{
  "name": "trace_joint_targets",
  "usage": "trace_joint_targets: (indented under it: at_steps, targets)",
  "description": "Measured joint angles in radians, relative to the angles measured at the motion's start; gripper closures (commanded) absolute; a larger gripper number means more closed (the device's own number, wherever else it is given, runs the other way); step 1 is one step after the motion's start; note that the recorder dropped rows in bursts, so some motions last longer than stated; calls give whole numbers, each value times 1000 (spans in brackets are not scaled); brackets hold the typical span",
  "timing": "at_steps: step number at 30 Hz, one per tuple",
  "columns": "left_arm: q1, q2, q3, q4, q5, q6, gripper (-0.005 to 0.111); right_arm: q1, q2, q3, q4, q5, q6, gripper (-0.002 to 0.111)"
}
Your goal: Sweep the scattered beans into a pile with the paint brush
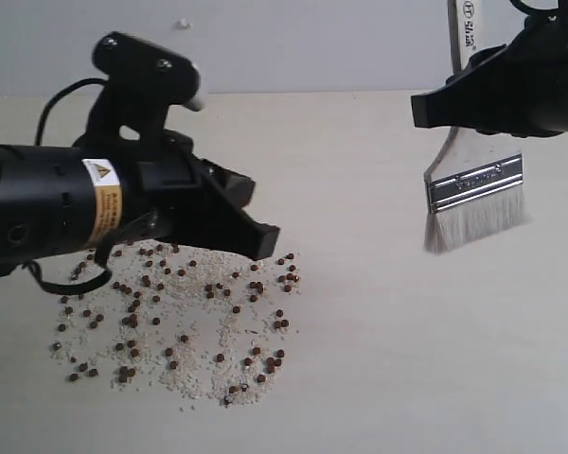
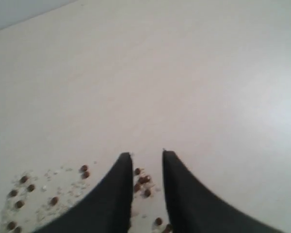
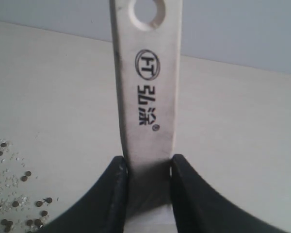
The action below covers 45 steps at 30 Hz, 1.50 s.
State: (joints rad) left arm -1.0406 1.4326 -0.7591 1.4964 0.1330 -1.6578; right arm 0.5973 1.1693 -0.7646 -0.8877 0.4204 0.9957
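Right end effector [image 3: 148,162] pinching the paint brush [image 1: 475,184]; beans [image 1: 170,312] lie well off to its side.
Its jaws clamp the pale handle [image 3: 145,97], with the bristles [image 1: 475,225] hanging below it toward the worktop [image 1: 407,378]. The left end effector [image 2: 144,155], slightly spread and empty, hovers over the scattered beans, which lie beneath and around its tips among white grains [image 1: 204,369], well apart from the brush.
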Motion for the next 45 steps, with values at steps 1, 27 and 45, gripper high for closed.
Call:
trace_joint_targets:
  at_steps: [1, 27, 45]
  targets:
    - [0, 26, -32, 15, -45, -14, 31, 0, 0, 0, 0, 0, 0, 108]
    - [-6, 116, -266, -164, -275, 229, 31, 0, 0, -38, -181, -210, 396, 108]
    - [-6, 151, -273, -217, -241, 345, 31, 0, 0, -44, -162, -377, 533, 108]
